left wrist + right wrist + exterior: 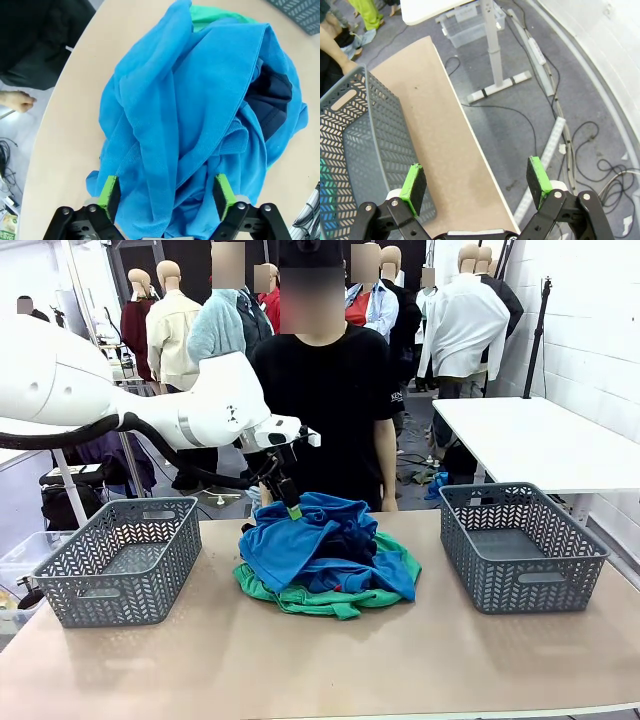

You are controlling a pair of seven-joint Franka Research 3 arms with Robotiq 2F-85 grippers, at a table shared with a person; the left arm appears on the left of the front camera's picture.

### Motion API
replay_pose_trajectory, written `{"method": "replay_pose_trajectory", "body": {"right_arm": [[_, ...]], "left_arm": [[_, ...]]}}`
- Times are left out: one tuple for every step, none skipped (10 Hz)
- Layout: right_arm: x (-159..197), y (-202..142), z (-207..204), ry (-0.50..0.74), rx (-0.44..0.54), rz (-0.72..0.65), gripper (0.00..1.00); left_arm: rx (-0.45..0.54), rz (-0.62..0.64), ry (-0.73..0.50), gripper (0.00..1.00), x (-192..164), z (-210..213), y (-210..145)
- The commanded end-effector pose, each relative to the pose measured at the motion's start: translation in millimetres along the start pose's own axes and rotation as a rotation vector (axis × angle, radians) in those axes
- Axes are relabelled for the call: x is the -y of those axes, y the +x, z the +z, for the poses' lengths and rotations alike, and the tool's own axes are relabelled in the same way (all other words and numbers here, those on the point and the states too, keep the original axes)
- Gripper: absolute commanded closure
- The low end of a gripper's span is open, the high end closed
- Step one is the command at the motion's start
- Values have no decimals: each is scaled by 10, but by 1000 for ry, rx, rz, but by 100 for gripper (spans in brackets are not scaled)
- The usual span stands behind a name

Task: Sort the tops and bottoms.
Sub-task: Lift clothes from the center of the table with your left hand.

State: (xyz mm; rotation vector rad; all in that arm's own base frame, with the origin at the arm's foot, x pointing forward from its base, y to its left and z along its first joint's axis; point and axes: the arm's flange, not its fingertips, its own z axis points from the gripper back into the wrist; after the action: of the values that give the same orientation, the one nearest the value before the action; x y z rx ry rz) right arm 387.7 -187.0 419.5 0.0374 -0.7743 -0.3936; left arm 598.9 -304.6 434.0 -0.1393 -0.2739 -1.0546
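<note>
A pile of clothes lies at the table's middle. Bright blue tops (290,545) (190,115) cover most of it. The green shorts (300,598) (215,15) stick out underneath, and the dark navy trousers (352,545) (272,100) show through a gap. My left gripper (290,495) (167,196) is down on the pile's far left side, open, with blue fabric bunched between its green pads. My right gripper (477,186) hangs open and bare over the table's right edge, beside a basket.
One grey mesh basket (120,560) stands at the left of the table, another (520,545) (360,140) at the right. A person in black (335,390) stands behind the pile, one hand (17,100) low at the far edge. Bare tabletop (300,665) lies in front.
</note>
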Motion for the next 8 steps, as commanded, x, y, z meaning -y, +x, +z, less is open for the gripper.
{"method": "replay_pose_trajectory", "body": {"right_arm": [[-1, 4, 11, -3, -2, 10, 0], [-1, 4, 11, -3, -2, 10, 0], [-1, 4, 11, -3, -2, 10, 0], [-1, 4, 11, -3, -2, 10, 0], [-1, 4, 11, -3, -2, 10, 0], [-1, 4, 11, -3, -2, 10, 0], [-1, 4, 11, -3, -2, 10, 0], [-1, 4, 11, -3, -2, 10, 0]], "left_arm": [[27, -43, 5, 39, -5, -6, -33], [27, -41, 6, 59, -15, -7, -35], [29, -30, -7, 78, -44, -2, -41], [41, -27, -6, 98, -48, 16, -38], [45, -28, -6, 100, -42, 33, -39], [46, -33, -10, 100, -33, 48, -47], [50, -34, -17, 100, -31, 62, -52], [56, -30, -22, 100, -29, 73, -54]]}}
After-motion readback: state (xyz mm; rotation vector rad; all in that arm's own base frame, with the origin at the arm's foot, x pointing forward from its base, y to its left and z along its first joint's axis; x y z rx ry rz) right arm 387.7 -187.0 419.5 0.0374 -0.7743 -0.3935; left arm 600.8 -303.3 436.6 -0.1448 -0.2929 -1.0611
